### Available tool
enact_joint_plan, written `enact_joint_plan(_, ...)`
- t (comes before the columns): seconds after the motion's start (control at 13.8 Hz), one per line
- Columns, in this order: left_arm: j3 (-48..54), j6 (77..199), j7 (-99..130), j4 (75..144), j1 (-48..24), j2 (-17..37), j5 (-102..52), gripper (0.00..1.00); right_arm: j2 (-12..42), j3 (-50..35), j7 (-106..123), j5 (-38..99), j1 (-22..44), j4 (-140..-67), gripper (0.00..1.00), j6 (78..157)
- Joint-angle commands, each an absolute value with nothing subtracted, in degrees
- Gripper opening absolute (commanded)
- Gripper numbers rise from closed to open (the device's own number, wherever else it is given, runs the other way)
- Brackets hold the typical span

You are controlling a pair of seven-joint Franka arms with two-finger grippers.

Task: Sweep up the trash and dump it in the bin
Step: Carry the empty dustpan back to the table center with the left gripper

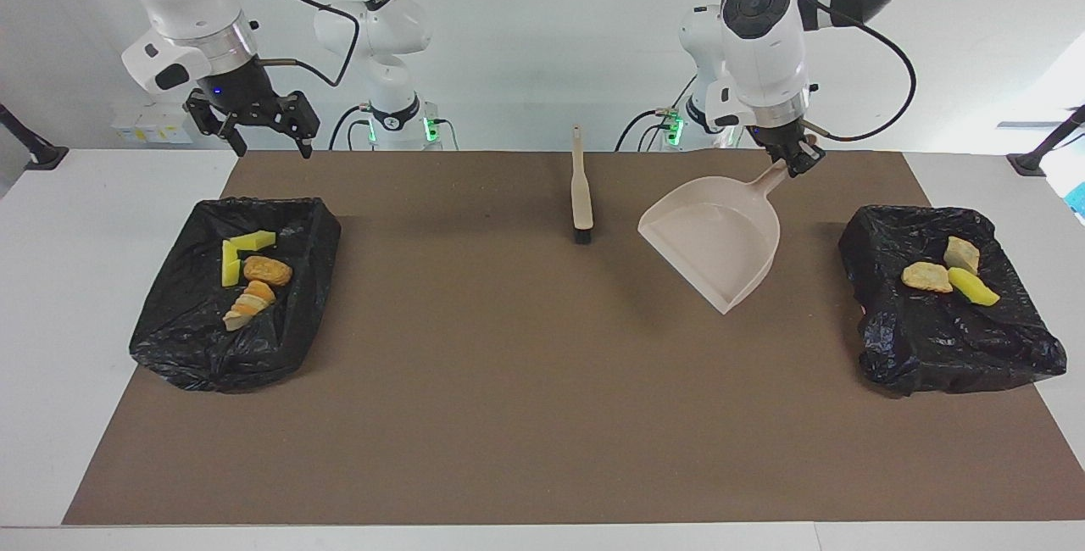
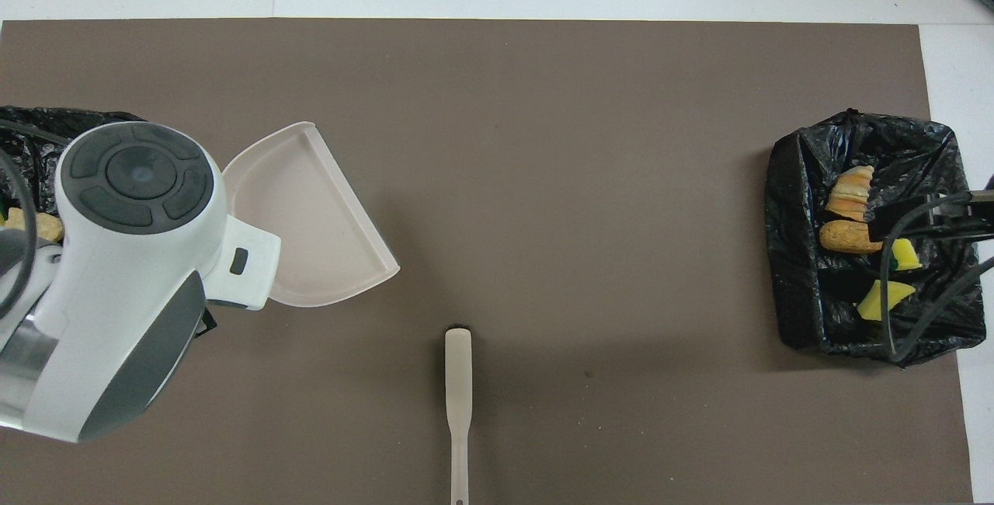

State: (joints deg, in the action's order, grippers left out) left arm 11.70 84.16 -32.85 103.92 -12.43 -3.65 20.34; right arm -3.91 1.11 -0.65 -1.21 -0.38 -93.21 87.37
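Above brown mat [image 1: 509,381]: left gripper [image 1: 795,163] gripping dustpan [image 1: 716,242]

Robotics lab: two bench-mounted arms [image 1: 767,17], bare white walls, brown mat [image 1: 525,381].

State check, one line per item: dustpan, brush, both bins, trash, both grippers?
dustpan: empty, tilted, held up by its handle over the mat
brush: lying flat on the mat, untouched
bin at the left arm's end: holds three scraps
bin at the right arm's end: holds four scraps
left gripper: shut on dustpan handle
right gripper: open, empty, waiting
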Motion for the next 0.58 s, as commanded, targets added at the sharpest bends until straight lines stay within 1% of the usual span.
enact_joint_plan(0.0,11.25,87.44,-23.94,104.42,-14.23,-2.82,15.83,0.0,-4.66,0.79,-1.67,-0.79,-0.7,-94.04,1.0,86.93)
enact_joint_plan(0.22,11.34,91.74,-9.45,104.41,-18.44,-0.36,13.1,0.0,-4.66,0.7,-1.67,-0.79,-0.7,-94.13,1.0,86.75)
enact_joint_plan(0.36,11.25,94.82,-3.72,104.33,-18.72,1.57,9.08,0.0,-4.66,0.88,-1.67,-0.79,-0.79,-94.13,1.0,86.66)
enact_joint_plan(0.51,11.34,98.51,4.18,104.33,-18.81,4.73,6.69,0.0,-4.92,0.88,-1.58,-0.79,-0.79,-94.13,1.0,86.57)
